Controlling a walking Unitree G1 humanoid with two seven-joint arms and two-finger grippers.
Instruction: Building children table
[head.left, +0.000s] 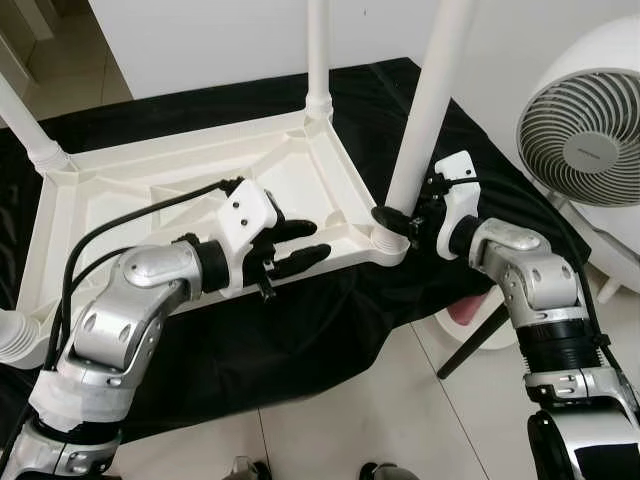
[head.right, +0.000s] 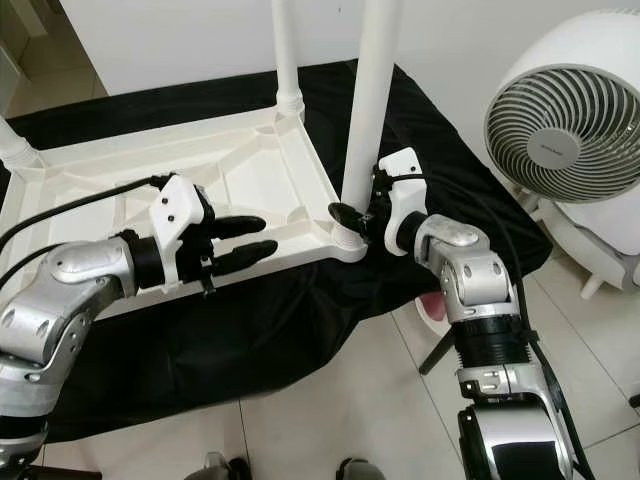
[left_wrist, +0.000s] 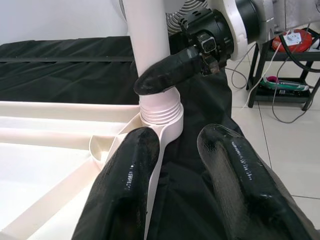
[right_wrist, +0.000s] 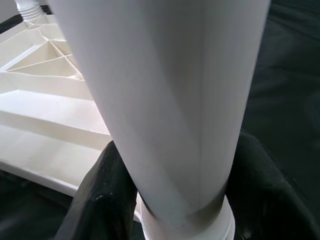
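The white plastic table top (head.left: 130, 190) lies upside down on a black cloth (head.left: 300, 350). White legs stand up from its corners. My right gripper (head.left: 400, 216) is shut on the near right leg (head.left: 425, 110), just above its threaded socket; in the right wrist view the black fingers (right_wrist: 95, 200) hug both sides of the leg (right_wrist: 165, 100). My left gripper (head.left: 316, 240) is open at the table's near rim, pointing toward that corner. In the left wrist view its fingers (left_wrist: 125, 190) straddle the rim, one over the table and one over the cloth.
A white round fan (head.left: 590, 110) stands to the right on the tiled floor. A dark slanted stand leg (head.left: 470, 345) and something pink (head.left: 465, 310) show under the cloth's right edge. Further legs rise at the back (head.left: 319, 50) and left (head.left: 25, 125).
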